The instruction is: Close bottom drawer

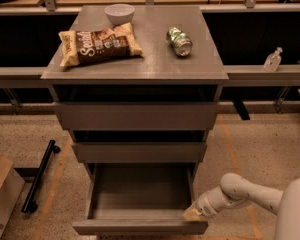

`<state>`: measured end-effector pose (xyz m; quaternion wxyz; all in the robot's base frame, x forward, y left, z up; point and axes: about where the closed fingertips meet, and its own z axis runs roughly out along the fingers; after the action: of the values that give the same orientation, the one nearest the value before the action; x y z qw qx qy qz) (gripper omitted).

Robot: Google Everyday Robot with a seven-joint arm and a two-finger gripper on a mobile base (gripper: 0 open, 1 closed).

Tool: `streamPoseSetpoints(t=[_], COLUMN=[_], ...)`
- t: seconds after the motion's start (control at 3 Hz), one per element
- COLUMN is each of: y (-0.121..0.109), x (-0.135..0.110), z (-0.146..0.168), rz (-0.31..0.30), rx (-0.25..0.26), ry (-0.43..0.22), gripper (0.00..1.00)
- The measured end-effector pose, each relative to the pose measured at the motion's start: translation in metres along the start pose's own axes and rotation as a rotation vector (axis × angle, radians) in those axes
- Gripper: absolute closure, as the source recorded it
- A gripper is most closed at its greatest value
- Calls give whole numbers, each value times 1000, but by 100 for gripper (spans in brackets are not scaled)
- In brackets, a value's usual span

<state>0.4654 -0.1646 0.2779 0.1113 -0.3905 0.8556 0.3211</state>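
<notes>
The bottom drawer [140, 227], lower centre, is plain grey-brown; the gripper [192, 214] at its right front corner is white, cream-tipped. Upper frame: brown bag [99, 45] with pale lettering, white bowl [119, 13] and a green can [179, 41].

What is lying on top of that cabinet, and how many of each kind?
White bowl: 1
Snack bag: 1
Green can, on its side: 1
Total: 3
The gripper is low down, at the right front corner of the open bottom drawer.
</notes>
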Motion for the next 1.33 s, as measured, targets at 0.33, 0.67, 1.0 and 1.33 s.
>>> streamPoseSetpoints(t=[0.33,0.67,1.0,1.33], y=[2,1,1,-2], x=[4,17,33,52], z=[13,24,28,33], rz=[-7,9,36,81], rx=[-19,-28,-28,-36], ry=[43,77,100,118], gripper=[100,100,100,100])
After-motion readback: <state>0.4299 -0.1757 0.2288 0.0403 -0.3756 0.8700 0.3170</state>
